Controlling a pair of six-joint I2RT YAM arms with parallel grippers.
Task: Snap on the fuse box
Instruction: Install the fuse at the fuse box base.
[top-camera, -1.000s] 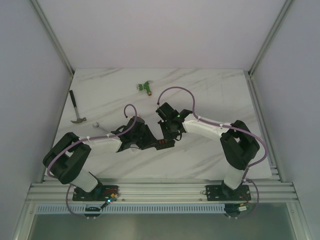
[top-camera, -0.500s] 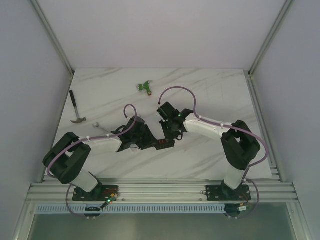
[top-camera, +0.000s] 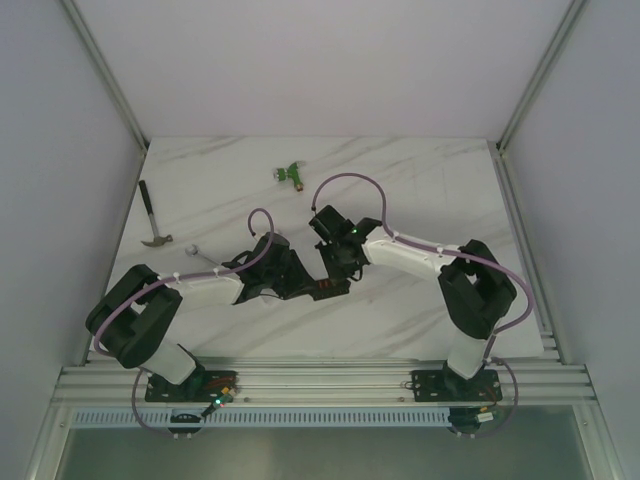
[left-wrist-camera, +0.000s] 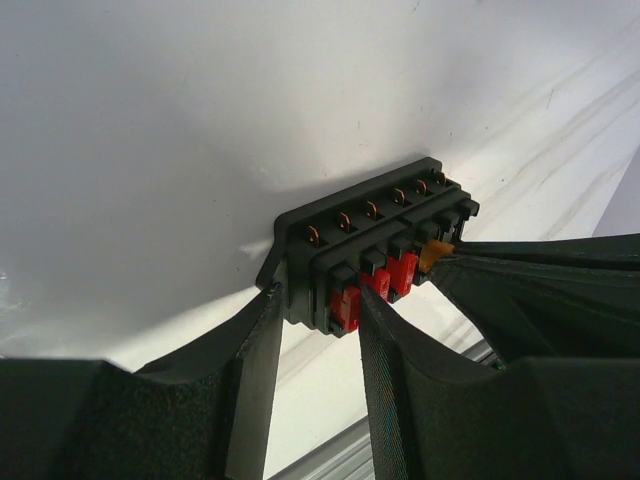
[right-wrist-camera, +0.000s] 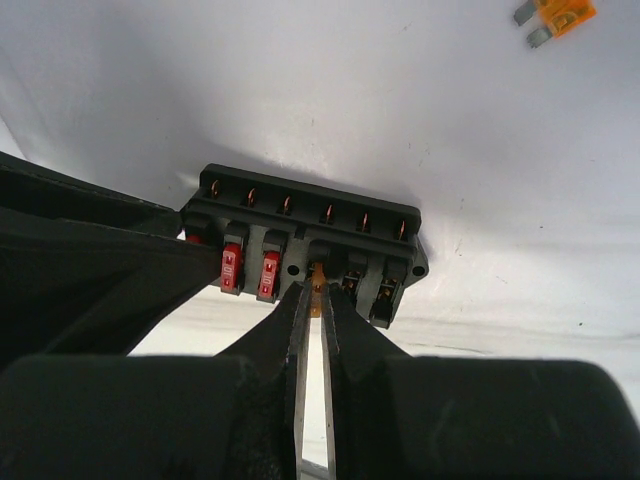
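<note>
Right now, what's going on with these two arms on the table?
The left gripper is clamped on one end of the fuse box, steadying it. The right gripper pinches an orange fuse at a slot beside the red fuses already seated. A spare fuse lies loose on the table beyond the box. A hammer and a green connector lie off to the side, away from both grippers.

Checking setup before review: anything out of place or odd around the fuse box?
One thing: a loose orange fuse lies flat on the table, apart from the fuse box, in the right wrist view's top corner. The left gripper holds the box; the right gripper pinches a second orange fuse at a slot.
</note>
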